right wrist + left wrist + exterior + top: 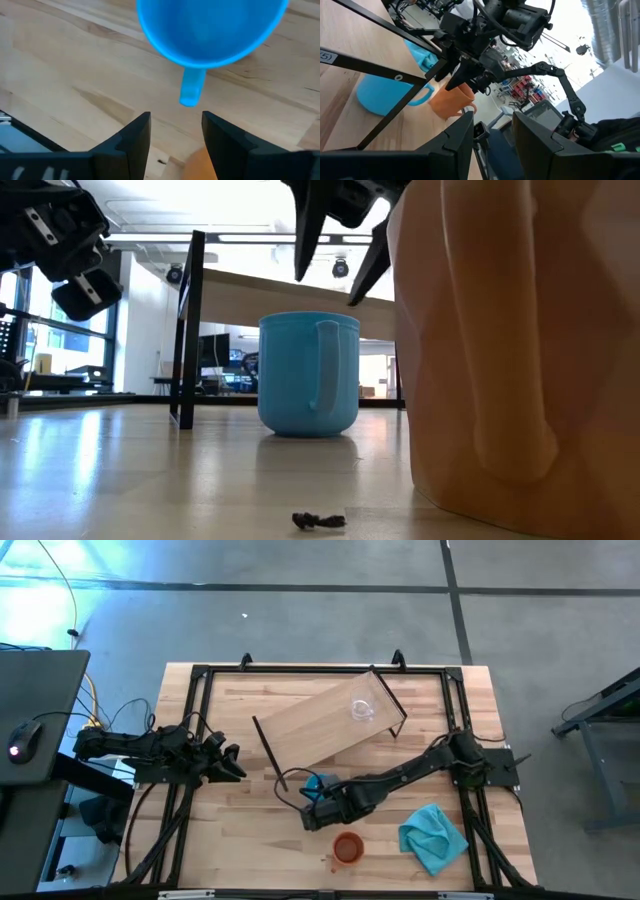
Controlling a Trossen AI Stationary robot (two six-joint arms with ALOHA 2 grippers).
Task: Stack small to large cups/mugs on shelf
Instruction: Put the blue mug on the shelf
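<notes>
The bright blue mug [210,30] stands upright on the table, its handle [191,87] pointing at my right gripper [175,117]. That gripper is open and hovers just above the handle; in the low view the right gripper [328,285] hangs over the blue mug [308,375]. The orange-brown mug [347,848] stands nearer the table's near edge. The clear cup [362,708] stands on the light-wood shelf [325,725], which rests on its black end frames. My left gripper [228,762] waits open at the table's left.
A teal cloth [433,835] lies crumpled toward the table's right near corner. The shelf's black end frame [190,330] stands just left of the blue mug. A small dark scrap [318,521] lies on the tabletop near the low camera. A desk with a mouse [25,738] sits left of the table.
</notes>
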